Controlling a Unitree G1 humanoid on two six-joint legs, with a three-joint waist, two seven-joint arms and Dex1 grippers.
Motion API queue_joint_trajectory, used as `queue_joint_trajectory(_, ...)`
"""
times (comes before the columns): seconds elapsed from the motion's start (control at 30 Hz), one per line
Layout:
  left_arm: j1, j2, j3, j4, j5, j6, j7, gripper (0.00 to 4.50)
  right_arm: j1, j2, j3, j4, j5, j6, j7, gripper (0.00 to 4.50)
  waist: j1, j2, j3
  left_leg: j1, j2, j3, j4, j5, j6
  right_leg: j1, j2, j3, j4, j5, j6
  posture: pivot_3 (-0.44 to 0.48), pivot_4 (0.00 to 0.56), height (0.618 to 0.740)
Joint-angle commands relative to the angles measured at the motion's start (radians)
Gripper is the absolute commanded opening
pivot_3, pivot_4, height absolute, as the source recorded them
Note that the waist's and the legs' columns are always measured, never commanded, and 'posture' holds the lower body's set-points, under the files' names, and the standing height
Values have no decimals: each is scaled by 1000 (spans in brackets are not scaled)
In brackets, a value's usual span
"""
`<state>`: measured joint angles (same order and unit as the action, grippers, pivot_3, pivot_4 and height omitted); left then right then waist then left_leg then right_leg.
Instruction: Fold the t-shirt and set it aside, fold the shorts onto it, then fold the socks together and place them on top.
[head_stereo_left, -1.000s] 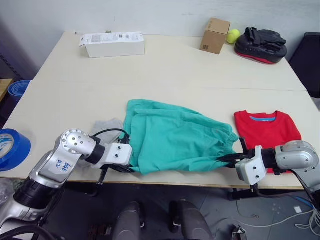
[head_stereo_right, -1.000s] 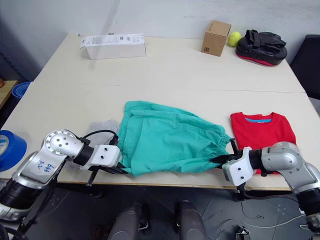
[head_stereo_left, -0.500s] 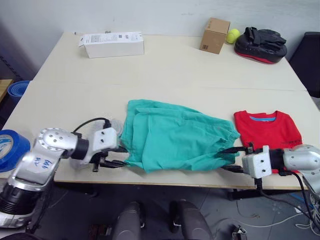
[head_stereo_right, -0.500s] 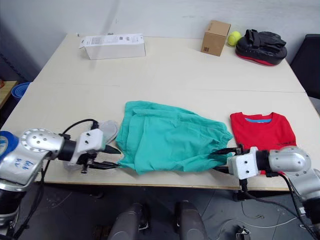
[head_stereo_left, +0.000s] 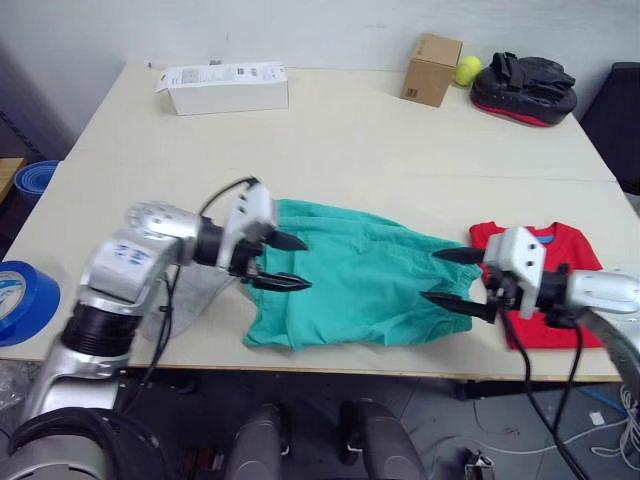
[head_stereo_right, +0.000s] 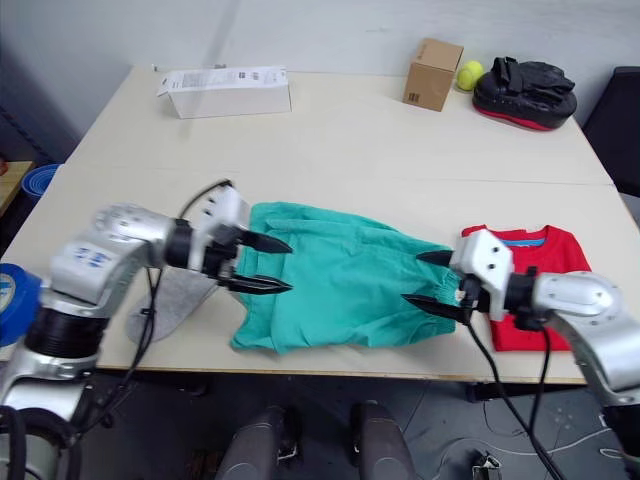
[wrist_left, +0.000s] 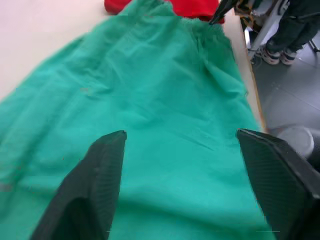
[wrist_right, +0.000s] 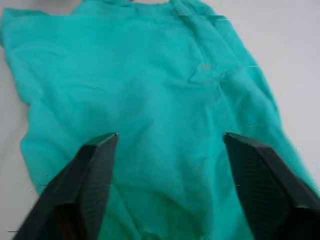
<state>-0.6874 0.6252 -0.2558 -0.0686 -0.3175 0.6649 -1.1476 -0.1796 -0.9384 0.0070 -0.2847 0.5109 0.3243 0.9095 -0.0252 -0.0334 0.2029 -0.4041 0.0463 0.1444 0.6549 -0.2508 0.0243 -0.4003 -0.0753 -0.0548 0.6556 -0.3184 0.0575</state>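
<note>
Head stereo pair: high, facing forward and down across the whole worktop (head_stereo_left: 330, 130), nearly identical coverage. Wrist views: low and close over the shorts (wrist_left: 150, 115), looking along own fingers (wrist_right: 90, 175), facing each other; shared ground, the teal cloth.

Lab: bare worktable (head_stereo_left: 350, 140), tape rolls (head_stereo_left: 25, 297)

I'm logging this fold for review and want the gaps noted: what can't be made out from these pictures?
- Socks: a grey piece lies partly behind the left arm; how many cannot be told.
- t-shirt: near part hidden by the right claw and arm.
- shorts: orange tag not discernible.
- White box: print too small.
</note>
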Motion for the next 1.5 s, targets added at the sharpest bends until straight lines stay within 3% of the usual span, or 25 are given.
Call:
queue_joint_trajectory(0.03,-25,-37,-57,92,87,-101,35,2296,-54,49,43,24,-69,21,-30,2219,-3,0,0,0,0,0,0,0,0,-1,0,0,0,0,0,0,150,740)
queue_joint_trajectory(0.23,-61,-81,-95,278,198,-208,88,337,-179,178,122,211,-217,22,-103,107,-2,0,0,-1,1,1,0,2,-1,-5,0,1,4,0,0,0,150,740)
queue_joint_trajectory(0.27,-73,-90,-91,319,217,-220,111,28,-211,206,125,262,-243,21,-130,0,-2,0,0,-2,1,2,0,2,-1,-6,0,1,4,0,0,0,150,740)
queue_joint_trajectory(0.57,-136,-137,-44,556,287,-369,205,28,-387,322,81,639,-392,-60,-308,0,-3,0,0,-2,0,3,-1,2,-1,-8,-1,0,5,1,1,0,150,740)
queue_joint_trajectory(0.7,-154,-159,-15,608,293,-415,238,28,-423,350,34,667,-368,-97,-314,0,-2,0,0,-3,0,4,-1,3,-1,-8,-2,0,5,1,2,0,150,740)
queue_joint_trajectory(0.87,-175,-178,52,587,235,-404,218,28,-401,368,5,433,-276,-28,-248,0,-6,0,0,-3,0,4,-2,3,-1,-10,-2,0,6,2,3,0,150,740)
queue_joint_trajectory(1.03,-141,-171,72,437,155,-316,110,28,-314,392,101,127,-221,147,-198,0,-4,0,0,-3,2,5,-6,4,-6,-12,0,-2,6,1,2,0,150,740)
queue_joint_trajectory(1.23,-107,-183,-18,460,263,-350,137,28,-201,390,218,97,-367,228,-293,0,-1,0,0,-3,0,5,-5,4,-3,-11,-2,-2,5,1,2,0,150,740)
queue_joint_trajectory(1.5,-116,-201,-61,636,346,-458,163,28,-104,328,-24,45,-313,256,-337,0,6,-1,-1,-3,-1,4,-6,1,3,-9,-4,-2,3,3,1,0,150,740)
